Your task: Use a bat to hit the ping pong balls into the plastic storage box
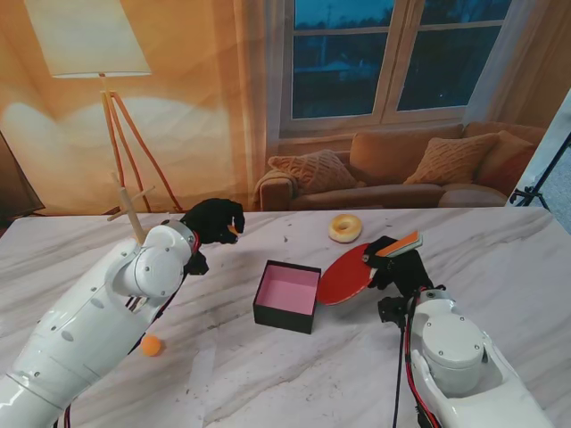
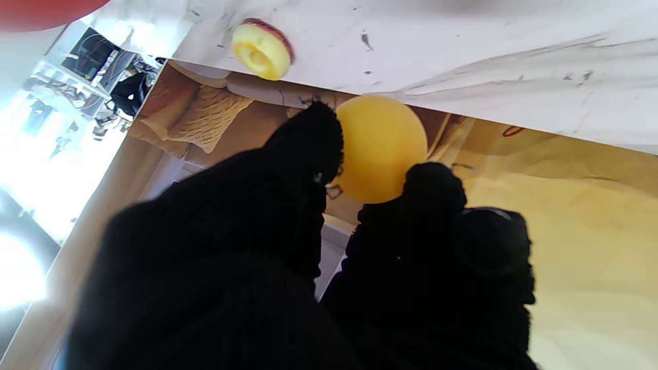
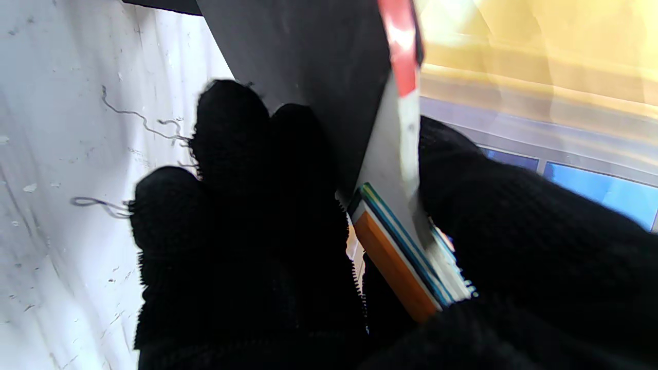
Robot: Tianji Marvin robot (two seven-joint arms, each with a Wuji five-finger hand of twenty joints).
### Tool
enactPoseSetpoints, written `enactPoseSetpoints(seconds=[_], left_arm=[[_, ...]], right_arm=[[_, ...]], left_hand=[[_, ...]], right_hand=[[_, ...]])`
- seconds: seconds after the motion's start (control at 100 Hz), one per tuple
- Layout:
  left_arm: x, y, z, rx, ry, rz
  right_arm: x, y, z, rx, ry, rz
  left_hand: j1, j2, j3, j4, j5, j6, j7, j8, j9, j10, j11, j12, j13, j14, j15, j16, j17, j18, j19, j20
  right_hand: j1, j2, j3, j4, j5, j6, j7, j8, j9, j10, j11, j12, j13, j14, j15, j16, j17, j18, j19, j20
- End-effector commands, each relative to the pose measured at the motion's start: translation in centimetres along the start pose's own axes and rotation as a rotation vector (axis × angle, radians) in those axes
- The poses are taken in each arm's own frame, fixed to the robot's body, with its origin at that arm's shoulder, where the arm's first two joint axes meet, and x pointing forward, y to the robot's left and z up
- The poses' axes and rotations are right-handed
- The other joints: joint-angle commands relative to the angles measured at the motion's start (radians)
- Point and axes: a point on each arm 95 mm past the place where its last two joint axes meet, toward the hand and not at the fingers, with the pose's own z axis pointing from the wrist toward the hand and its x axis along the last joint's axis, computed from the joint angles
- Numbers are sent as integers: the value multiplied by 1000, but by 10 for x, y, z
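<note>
stand view: warm, evenly lit, sharp | left wrist: blown-out glare at one edge, hand (image 2: 257, 267) blurred | right wrist: soft, motion-blurred

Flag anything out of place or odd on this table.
A doughnut lies on the table beyond the storage box, unrelated to the game. A wooden stick frame stands tilted at the far left. One ping pong ball lies loose beside the left arm. Nothing spilled or broken.
</note>
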Motion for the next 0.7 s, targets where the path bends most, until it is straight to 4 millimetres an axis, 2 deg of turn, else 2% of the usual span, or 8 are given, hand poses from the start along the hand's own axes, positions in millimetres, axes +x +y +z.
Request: enactPoseSetpoints(seconds=[0.0,0.4,0.69], left_arm=[[18,-11,3,8,41,-16],[67,-31,19,19,151,-77],[100,-36,26,20,214,-131]], right_arm=[[0,-3,-1,11,-7,6],[-2,6,6,-4,-18,-7],[-3,22,10,-3,-14,-34]], left_hand=[[78,43,108,34,11,21,10,20,115,-41,142,54,24,88,14,14,23,-71,60,-14],[78,44,104,36,10,18,5,25,116,-43,138,55,26,88,14,14,25,-77,62,-17],[77,48,101,37,9,16,2,31,116,-43,136,59,25,85,14,14,25,-78,63,-19]], right_hand=[[82,72,51,-1,34,-16,32,11,16,-28,48,20,-3,-47,26,7,-7,-52,32,13],[84,72,51,-1,37,-19,32,11,16,-34,47,19,-6,-45,26,6,-11,-49,31,13],[83,79,45,-1,38,-35,30,15,10,-54,39,28,-24,-42,24,10,-33,-50,22,14]])
